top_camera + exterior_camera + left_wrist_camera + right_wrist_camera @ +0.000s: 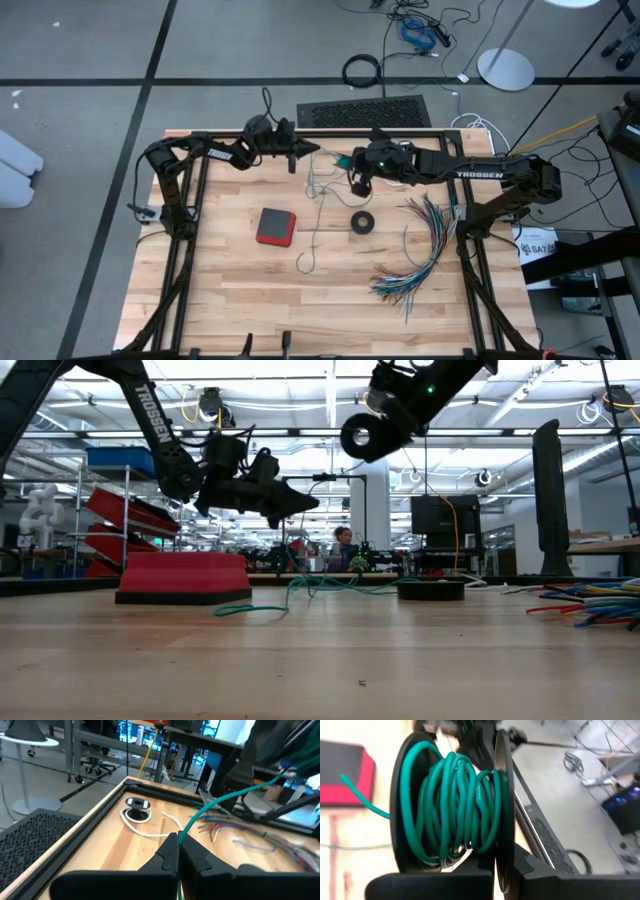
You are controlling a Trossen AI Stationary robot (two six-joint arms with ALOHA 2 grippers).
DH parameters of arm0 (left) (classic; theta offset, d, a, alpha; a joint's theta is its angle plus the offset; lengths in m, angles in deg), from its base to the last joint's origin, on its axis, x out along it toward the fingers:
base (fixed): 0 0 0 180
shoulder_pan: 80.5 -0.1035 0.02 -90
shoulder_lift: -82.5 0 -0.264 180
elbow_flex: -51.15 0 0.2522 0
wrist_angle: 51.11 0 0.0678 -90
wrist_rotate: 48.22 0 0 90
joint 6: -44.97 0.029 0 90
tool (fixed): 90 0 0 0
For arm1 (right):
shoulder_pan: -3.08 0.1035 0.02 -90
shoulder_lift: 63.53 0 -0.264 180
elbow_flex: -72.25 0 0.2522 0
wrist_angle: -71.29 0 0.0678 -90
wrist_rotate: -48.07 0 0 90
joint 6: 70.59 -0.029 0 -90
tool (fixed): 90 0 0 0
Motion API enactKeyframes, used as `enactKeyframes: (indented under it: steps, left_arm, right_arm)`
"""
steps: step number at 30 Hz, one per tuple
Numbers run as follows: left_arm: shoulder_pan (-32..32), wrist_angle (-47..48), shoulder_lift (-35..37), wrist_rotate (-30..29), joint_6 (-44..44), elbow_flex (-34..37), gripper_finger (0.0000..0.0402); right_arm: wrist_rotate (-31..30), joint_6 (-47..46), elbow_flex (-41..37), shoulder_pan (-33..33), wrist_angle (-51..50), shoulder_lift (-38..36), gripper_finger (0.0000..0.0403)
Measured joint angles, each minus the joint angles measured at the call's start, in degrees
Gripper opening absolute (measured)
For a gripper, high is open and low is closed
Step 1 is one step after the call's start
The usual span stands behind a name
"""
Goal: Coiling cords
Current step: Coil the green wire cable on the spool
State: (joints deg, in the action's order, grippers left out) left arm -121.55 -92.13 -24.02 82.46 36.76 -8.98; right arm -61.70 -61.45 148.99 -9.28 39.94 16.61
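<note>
two dark six-joint arms, matte black jointed links. right arm (480,175) has white "trossen" lettering on its long link and a green led near the wrist. left arm (200,155) carries a small white label; "trossen" reads down its link in low view. fingers (167,855) black, wedge-shaped, tapered tips.

Wooden table (230,290): red block (275,226), wires (425,250)

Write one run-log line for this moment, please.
left gripper: shut on teal cord, raised | right gripper: shut on black spool, cord wound on it | white cord: on table
</note>
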Motion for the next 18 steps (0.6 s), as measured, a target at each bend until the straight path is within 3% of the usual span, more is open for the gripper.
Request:
enactKeyframes:
  steps: [9, 18]
  left_arm:
    - [0.2, -1.9, 2.3, 1.8, -3.5, -0.4, 0.0]
    - [0.8, -1.6, 6.6, 3.1, -6.4, -0.4, 0.0]
  right_arm:
    - [-6.7, 0.4, 0.0, -0.3, -6.1, 0.0, 0.0]
    - [-9.5, 2.3, 0.0, -1.9, -8.1, 3.1, 0.0]
